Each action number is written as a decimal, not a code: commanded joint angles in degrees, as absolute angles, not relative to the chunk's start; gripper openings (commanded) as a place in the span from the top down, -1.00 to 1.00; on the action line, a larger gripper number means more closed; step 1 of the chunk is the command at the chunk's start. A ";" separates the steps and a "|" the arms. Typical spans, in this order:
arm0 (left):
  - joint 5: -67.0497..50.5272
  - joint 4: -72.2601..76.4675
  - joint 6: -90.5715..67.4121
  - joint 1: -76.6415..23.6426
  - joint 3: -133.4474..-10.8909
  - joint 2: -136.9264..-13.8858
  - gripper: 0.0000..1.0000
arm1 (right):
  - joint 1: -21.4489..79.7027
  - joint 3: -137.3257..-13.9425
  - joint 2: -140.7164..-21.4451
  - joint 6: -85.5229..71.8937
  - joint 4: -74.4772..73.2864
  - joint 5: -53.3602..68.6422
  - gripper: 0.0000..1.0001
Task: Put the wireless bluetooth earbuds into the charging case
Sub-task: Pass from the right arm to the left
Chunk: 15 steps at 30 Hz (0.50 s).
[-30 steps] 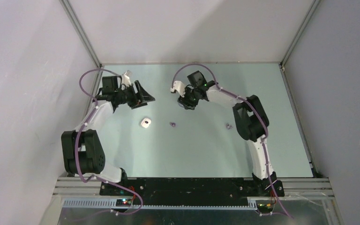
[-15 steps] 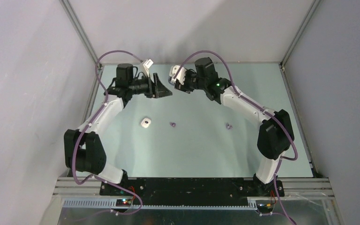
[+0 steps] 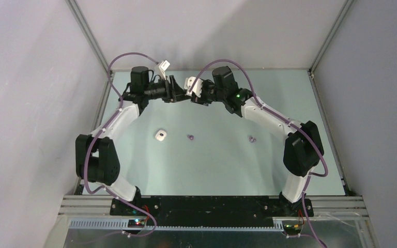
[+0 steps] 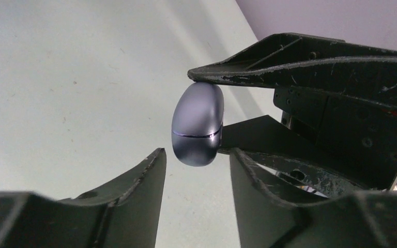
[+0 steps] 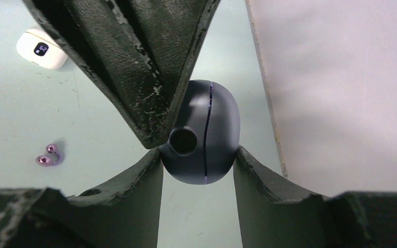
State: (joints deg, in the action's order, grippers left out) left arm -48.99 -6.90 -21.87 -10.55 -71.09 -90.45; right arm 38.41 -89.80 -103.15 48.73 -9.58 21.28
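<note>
The arms have just swung together at the far middle of the table (image 3: 222,165). The right gripper (image 5: 197,154) is clenching the dark case (image 5: 209,129) in the air. The left gripper (image 4: 196,153), fingers spread, is nosing in around it, likely to open it. The purple earbuds (image 5: 47,155) are lying loose below.

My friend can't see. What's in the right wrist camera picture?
The right gripper pinches a dark egg-shaped charging case between its fingers, while one finger of the left gripper points down beside it. On the pale table behind lie a white case and a tiny purple earbud.
</note>
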 commanded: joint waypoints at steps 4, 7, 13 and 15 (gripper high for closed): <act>-53.31 -0.92 -24.41 -10.72 -74.56 -91.84 0.21 | 39.01 -89.77 -100.06 49.48 -6.44 21.13 0.35; -54.40 1.05 -24.99 -10.72 -74.70 -92.21 0.25 | 39.08 -89.73 -100.09 49.48 -6.36 21.02 0.35; -55.78 2.62 -26.14 -10.74 -75.55 -93.63 0.19 | 39.49 -89.65 -99.98 49.47 -6.00 20.74 0.35; -56.11 2.76 -26.33 -10.77 -75.95 -94.07 0.15 | 39.53 -89.65 -99.96 49.50 -5.98 20.67 0.35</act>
State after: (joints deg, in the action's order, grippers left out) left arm -53.01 -0.99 -25.08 -10.48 -72.73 -93.43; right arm 38.57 -89.78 -102.69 48.77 -8.64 20.16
